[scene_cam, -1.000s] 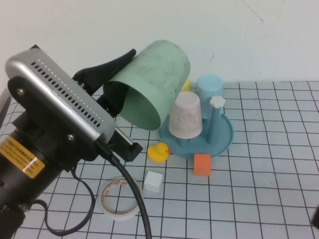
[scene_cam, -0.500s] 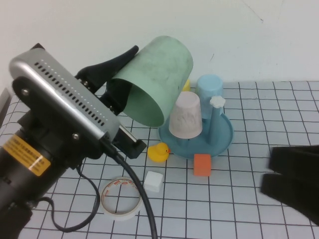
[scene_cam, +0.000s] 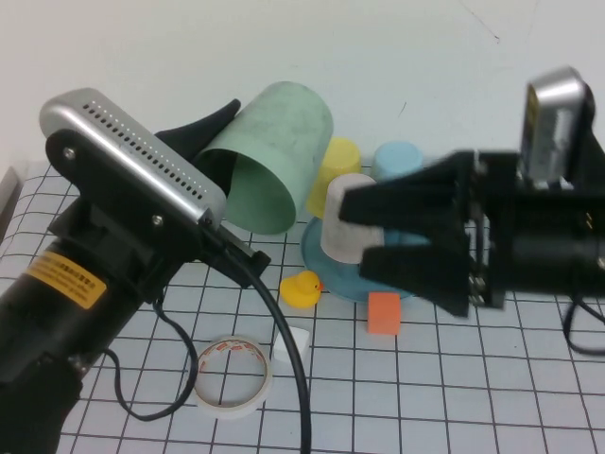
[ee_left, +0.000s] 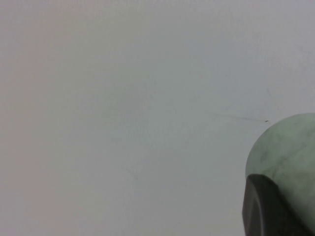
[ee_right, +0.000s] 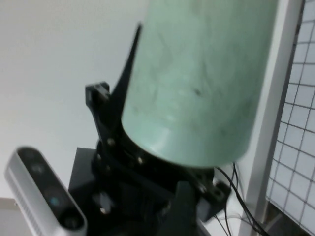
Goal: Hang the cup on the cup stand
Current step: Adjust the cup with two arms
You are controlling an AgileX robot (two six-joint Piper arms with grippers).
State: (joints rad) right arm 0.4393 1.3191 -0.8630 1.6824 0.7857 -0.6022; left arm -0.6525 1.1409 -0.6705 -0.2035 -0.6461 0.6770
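my left gripper point(scene_cam: 222, 151) holds the pale mint-green tapered plastic cup point(scene_cam: 274, 156) raised and tilted, while my right gripper point(scene_cam: 364, 232), jaws wide, faces it from four o'clock, over the blue round pegged cup stand point(scene_cam: 331, 270).

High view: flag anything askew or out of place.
The mint-green cup is held tilted in the air by the shut left gripper, not on the cup stand. The open right gripper reaches in from the right, hiding part of the stand. Nothing spilled or damaged.
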